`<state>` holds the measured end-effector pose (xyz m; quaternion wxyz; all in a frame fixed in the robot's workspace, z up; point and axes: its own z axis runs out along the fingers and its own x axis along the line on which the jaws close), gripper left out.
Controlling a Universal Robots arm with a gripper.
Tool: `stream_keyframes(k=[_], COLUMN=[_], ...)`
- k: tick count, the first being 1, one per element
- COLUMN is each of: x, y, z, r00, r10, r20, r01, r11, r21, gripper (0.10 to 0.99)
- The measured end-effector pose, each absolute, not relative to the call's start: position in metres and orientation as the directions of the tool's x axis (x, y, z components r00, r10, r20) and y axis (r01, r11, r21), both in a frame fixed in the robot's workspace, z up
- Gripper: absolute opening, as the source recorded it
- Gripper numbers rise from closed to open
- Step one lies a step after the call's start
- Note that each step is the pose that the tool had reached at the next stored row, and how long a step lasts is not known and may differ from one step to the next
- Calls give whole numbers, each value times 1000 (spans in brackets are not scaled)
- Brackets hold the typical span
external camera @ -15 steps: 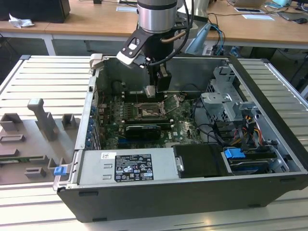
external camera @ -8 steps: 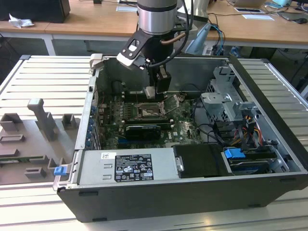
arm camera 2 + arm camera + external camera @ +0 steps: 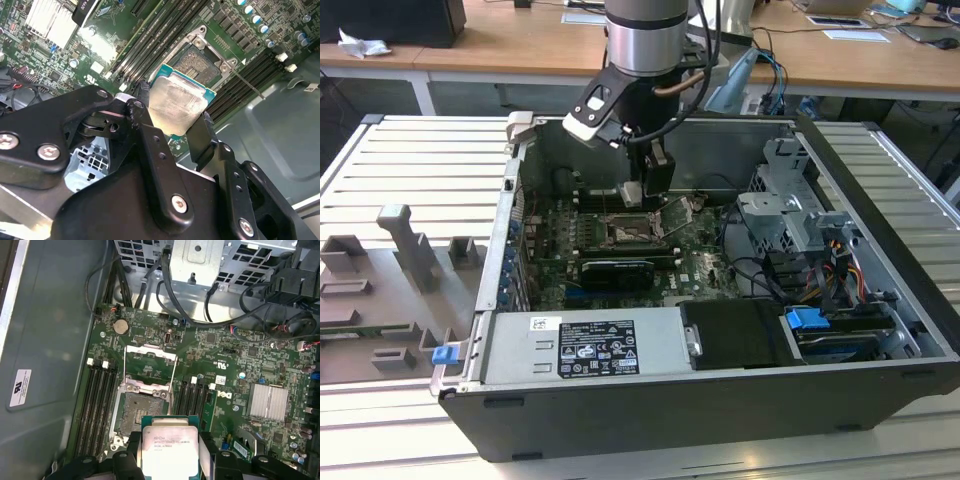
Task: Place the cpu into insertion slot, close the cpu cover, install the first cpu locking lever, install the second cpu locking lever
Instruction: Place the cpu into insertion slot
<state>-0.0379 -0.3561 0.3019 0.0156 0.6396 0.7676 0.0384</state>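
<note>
Item 1, gripper: one, on the single arm, which reaches down into one opened computer case. The case lies on a ribbed metal surface. The gripper has two black fingers, pinched on opposite edges of the cpu.

Item 2, cpu: one. In both wrist views it is held flat between the fingers with its pale metal face towards the cameras and its green border showing at the edges. It is not seated and sits clear of the board, just beside the near edge of the socket.

Item 3, insertion slot: one, with its dark centre exposed and nothing in it. It is set in the green circuit board.

Item 4, cpu cover: one. It is swung open and lies hinged back on the far side of the slot from the cpu. The board shows through its square cut-out.

Item 5, surroundings:
- Two banks of black memory slots run alongside the socket, one on each side.
- One ribbed silver heat sink sits well apart from the socket.
- One round coin cell lies beyond the open cover.
- In the exterior view, one grey power supply with a label lies along the case's near side.

Locking levers: I cannot tell how they stand.
</note>
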Motion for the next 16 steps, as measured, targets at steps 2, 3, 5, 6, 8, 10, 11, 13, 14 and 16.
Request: stream_keyframes(k=[2,3,5,6,8,10,11,13,14,16], x=[-38,-38,-38,-38,-38,-38,-38,-38,-38,-38], y=[-356,-356,-356,-356,-356,-356,-356,-356,-356,-356], z=[300,300,299,298,297,296,294,289,285,280], r00=[-181,-181,-181,-181,-180,-180,-180,-165,-129,-72], r10=[983,983,983,983,983,983,983,986,991,997], r20=[26,26,26,26,26,26,26,26,26,26], r01=[981,981,981,981,981,981,981,984,989,995], r11=[178,178,178,178,178,178,177,163,127,70], r21=[78,78,78,78,78,76,76,76,76,76], gripper=[541,541,541,541,541,541,541,541,541,541])
